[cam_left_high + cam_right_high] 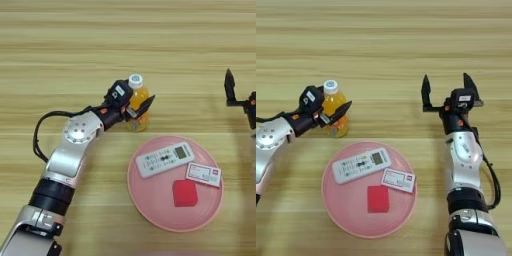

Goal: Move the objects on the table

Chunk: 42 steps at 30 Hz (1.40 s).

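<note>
While the left gripper (pixel 136 106) has its black fingers closed round the small orange-juice bottle with white cap (pixel 138 103), seemingly firmly, just beyond the large pink round plate (pixel 210 212), lift should go straight up off the light wooden desk (pixel 125 40). On the plate lie the white rectangular remote control (pixel 164 159), small red square block (pixel 184 193) and a white card (pixel 203 173). The right gripper (pixel 451 87) hovers right of the plate, fingers spread wide, empty.

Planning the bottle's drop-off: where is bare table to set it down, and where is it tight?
Bare table spans the whole far side, and the strip between the orange-juice bottle and the open right gripper. Tight: the pink plate holds remote, card and red block; the left gripper is at the bottle.
</note>
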### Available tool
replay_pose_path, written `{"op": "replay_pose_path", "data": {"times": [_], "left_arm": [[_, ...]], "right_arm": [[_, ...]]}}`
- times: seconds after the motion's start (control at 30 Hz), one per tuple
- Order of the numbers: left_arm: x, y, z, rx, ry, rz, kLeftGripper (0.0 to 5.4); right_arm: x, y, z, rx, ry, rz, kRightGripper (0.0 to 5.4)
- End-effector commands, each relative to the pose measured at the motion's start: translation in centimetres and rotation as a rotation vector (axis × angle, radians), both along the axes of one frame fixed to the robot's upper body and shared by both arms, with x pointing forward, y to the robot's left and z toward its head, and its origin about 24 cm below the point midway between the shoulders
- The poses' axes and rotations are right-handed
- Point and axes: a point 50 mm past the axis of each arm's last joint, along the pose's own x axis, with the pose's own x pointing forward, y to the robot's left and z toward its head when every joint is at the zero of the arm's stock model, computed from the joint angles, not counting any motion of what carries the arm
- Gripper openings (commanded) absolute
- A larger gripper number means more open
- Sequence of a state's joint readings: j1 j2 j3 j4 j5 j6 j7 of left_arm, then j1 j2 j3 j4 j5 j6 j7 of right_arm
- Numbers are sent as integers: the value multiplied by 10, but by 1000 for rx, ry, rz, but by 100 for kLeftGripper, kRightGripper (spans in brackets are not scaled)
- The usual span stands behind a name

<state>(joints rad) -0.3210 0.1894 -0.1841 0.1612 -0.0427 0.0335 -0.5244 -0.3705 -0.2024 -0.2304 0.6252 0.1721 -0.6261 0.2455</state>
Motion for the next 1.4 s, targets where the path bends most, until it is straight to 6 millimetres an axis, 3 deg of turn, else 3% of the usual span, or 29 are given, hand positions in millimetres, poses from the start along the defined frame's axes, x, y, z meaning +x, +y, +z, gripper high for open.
{"op": "replay_pose_path", "data": {"times": [0.03,0.43,0.47,0.63,1.0,1.4], "left_arm": [[1,2,-9,38,27,0,345],[2,6,-25,57,68,16,344],[2,6,-25,56,71,21,381],[2,7,-25,40,59,22,430],[1,8,3,-98,-107,31,536],[-8,19,43,-352,-230,35,539]], "right_arm": [[-2,-1,2,-3,-16,-5,540],[-1,1,1,-2,-15,-3,540],[-1,1,1,-2,-15,-2,540],[-1,2,0,-2,-14,-1,540],[-2,1,0,-2,-16,1,540],[-3,1,1,-3,-21,0,540]]}}
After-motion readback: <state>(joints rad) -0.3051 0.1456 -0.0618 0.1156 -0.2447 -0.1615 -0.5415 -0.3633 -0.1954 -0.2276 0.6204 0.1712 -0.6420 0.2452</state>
